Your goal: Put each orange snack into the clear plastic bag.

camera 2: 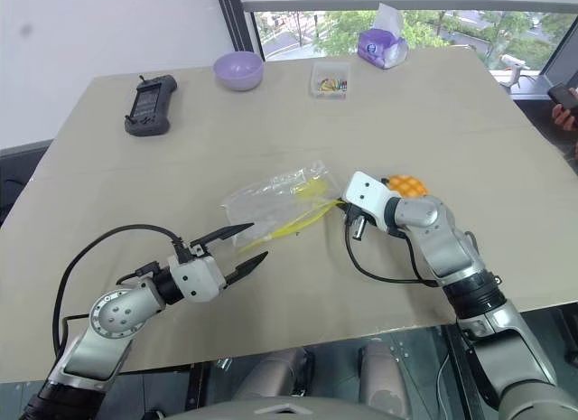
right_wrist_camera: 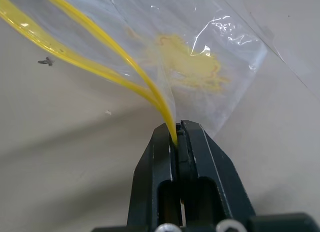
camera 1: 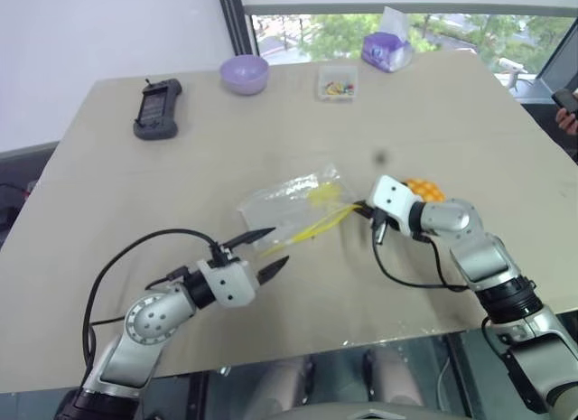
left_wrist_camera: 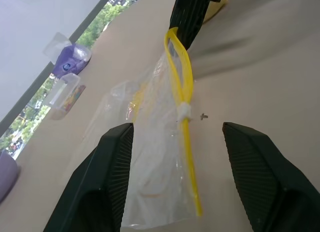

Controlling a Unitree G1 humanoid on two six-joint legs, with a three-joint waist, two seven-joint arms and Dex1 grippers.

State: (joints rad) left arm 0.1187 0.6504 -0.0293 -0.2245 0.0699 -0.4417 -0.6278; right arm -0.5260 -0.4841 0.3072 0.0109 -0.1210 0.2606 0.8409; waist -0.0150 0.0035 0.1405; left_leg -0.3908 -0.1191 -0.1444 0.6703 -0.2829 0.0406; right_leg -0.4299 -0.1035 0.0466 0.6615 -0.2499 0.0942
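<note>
Right tool (right_wrist_camera: 176, 137) is pressed together on the yellow zip strip (left_wrist_camera: 181, 77) at one end of the bag (camera 1: 289, 203), which lies crinkled on the bench (camera 1: 108, 203) between the two arms. Left tool (camera 1: 267, 249) stands spread, its fingers (left_wrist_camera: 112, 162) to either side of the bag's near end without touching it. One snack (camera 1: 424, 189) sits on the bench just behind the right wrist, partly hidden by it; a yellowish patch shows through the film, and I cannot tell whether that is a second snack or a smear. The main risk, as I judge it, is the pinch: the right tool has only the thin strip, so any pull could slip it free or drag the whole bag across the bench instead of opening the mouth. If the left tool closes on both layers at once, the mouth would stay flat and nothing could go in. The right wrist is also close enough to the snack that a swing back could knock it toward the bench edge.
</note>
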